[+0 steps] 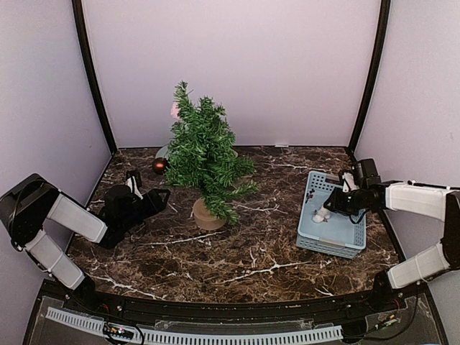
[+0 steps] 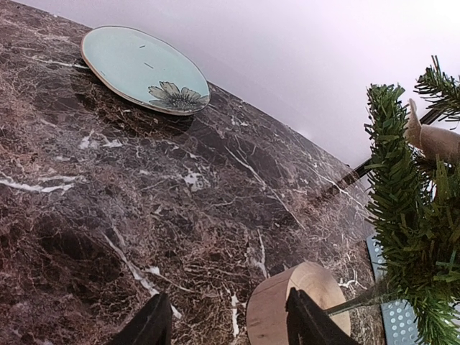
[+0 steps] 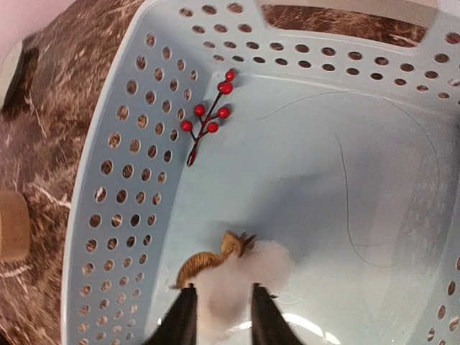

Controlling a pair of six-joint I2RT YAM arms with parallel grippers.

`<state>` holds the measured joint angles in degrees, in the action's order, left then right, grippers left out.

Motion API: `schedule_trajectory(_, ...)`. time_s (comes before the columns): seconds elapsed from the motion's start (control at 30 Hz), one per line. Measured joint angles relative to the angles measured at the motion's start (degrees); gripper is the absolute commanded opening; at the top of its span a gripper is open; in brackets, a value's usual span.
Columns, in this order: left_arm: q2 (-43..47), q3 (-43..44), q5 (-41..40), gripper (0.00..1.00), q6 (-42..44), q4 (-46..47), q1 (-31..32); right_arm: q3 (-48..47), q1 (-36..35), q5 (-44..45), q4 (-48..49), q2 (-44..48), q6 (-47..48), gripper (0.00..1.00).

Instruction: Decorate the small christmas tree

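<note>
The small christmas tree (image 1: 205, 154) stands mid-table on its round wooden stump (image 1: 206, 215), with a dark red bauble (image 1: 159, 166) on its left side and a pink ornament (image 1: 175, 110) near the top. My left gripper (image 1: 149, 188) hovers low, left of the stump (image 2: 298, 305), open and empty (image 2: 230, 327). My right gripper (image 1: 327, 208) reaches into the pale blue basket (image 1: 309, 241). Its jaws (image 3: 219, 309) stand partly open on either side of a white fluffy ornament (image 3: 244, 273) that has a golden-brown piece (image 3: 201, 262). A red berry sprig (image 3: 208, 115) lies further in.
A pale blue plate with a flower print (image 2: 140, 68) lies on the marble table behind the tree on the left. The perforated basket wall (image 3: 115, 187) rises close to my right fingers. Dark frame posts stand at the back corners.
</note>
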<state>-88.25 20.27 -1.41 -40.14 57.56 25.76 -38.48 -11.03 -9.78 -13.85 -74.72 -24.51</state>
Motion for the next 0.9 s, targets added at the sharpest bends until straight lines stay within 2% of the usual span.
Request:
schedule_trajectory(0.2, 0.0, 0.0, 0.1, 0.56, 0.0, 0.0, 0.0, -0.3, -0.2, 0.4, -0.4, -0.4, 1.2, 0.53)
schedule_trajectory(0.3, 0.0, 0.0, 0.2, 0.56, 0.0, 0.1, 0.0, -0.8, -0.2, 0.6, -1.2, -1.1, 2.1, 0.54)
schedule_trajectory(0.47, 0.0, 0.0, 0.3, 0.56, 0.0, 0.2, 0.0, -0.8, -0.2, 0.2, -1.0, -2.2, 2.8, 0.42)
schedule_trajectory(0.63, 0.0, 0.0, 0.3, 0.56, 0.0, 0.2, 0.0, -1.1, -0.2, -0.1, 0.6, -3.7, 3.6, 0.36)
schedule_trajectory(0.9, 0.0, 0.2, 0.4, 0.56, 0.0, 0.2, 0.0, -2.3, -0.3, -0.1, 1.9, -10.6, 4.6, 0.34)
